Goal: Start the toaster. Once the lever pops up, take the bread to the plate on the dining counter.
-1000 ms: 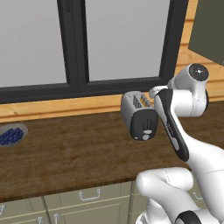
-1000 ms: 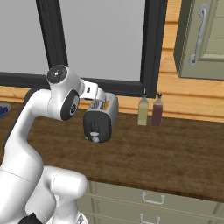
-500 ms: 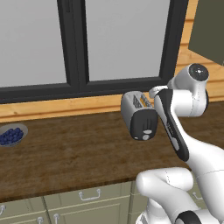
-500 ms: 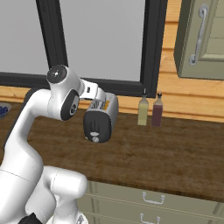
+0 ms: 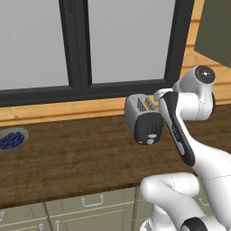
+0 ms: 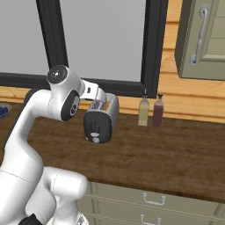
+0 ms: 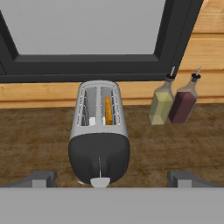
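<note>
With your tool (image 7: 111,179) spread wide before the toaster (image 7: 99,131), press its small stiff lever (image 7: 100,181) firmly downward; the bread (image 7: 107,110) inside is light and crumbly.

Silver toaster (image 7: 99,131) stands upright, bread (image 7: 107,110) in its right slot.

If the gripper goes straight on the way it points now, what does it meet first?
Most likely the toaster: its black end panel with the lever sits dead ahead between the open gripper fingertips. How far off it is, the hand view does not settle.
</note>
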Available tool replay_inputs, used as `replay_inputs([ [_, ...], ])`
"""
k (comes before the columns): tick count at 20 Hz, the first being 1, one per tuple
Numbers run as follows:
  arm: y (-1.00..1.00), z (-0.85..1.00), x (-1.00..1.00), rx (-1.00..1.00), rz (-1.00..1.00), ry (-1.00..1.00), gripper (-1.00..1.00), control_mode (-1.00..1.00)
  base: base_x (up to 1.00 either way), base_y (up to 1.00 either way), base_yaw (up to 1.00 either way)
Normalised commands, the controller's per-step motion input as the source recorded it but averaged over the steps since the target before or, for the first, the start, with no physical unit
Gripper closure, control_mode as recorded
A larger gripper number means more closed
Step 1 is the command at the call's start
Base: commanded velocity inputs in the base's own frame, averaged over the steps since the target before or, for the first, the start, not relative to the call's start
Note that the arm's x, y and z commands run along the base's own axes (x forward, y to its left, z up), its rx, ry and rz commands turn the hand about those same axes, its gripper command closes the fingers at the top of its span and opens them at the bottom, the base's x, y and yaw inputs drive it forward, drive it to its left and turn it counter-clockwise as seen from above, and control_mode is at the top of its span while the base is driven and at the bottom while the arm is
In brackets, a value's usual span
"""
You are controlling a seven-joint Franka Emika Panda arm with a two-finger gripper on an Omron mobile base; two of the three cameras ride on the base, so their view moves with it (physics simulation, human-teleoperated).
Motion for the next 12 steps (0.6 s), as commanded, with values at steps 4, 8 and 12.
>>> replay_inputs([
  [4,0.0,0.0,0.0,0.0,0.0,0.0,-1.0,-1.0,0.0,0.0,0.0],
  [8,0.0,0.0,0.0,0.0,0.0,0.0,-1.0,-1.0,0.0,0.0,0.0],
  [12,0.0,0.0,0.0,0.0,0.0,0.0,-1.0,-1.0,0.0,0.0,0.0],
])
